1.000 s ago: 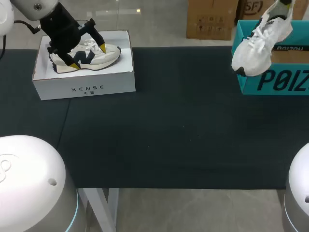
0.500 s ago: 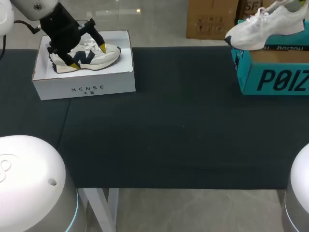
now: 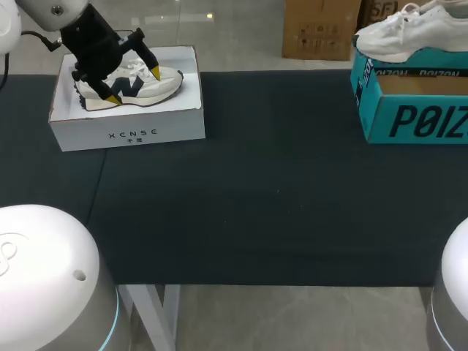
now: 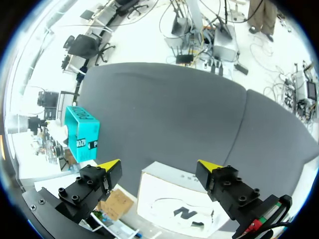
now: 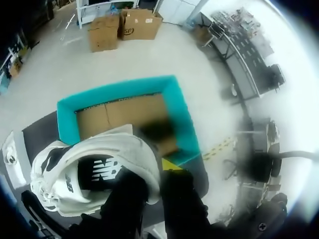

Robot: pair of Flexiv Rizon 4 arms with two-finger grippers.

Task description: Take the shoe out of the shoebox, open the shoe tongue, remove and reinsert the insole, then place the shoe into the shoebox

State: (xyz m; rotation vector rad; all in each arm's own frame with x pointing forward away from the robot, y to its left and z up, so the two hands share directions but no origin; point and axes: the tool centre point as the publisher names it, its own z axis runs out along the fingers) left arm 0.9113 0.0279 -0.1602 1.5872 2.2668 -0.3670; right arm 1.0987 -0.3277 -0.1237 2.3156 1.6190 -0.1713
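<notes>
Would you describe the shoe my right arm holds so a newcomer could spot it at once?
The dark table has a teal shoebox at its far right. Above its open top hangs the white shoe, held by the right hand. Unlike the sneaker in the white shoebox at far left, its side shows no dark N.

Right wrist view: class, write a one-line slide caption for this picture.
Right arm's fingers grip a white shoe over the open teal shoebox.

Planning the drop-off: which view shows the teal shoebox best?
Right wrist view: it looks down into the teal shoebox, open, cardboard floor visible, white shoe partly over it. Head view cuts it off at the edge; left wrist view shows it tiny.
</notes>
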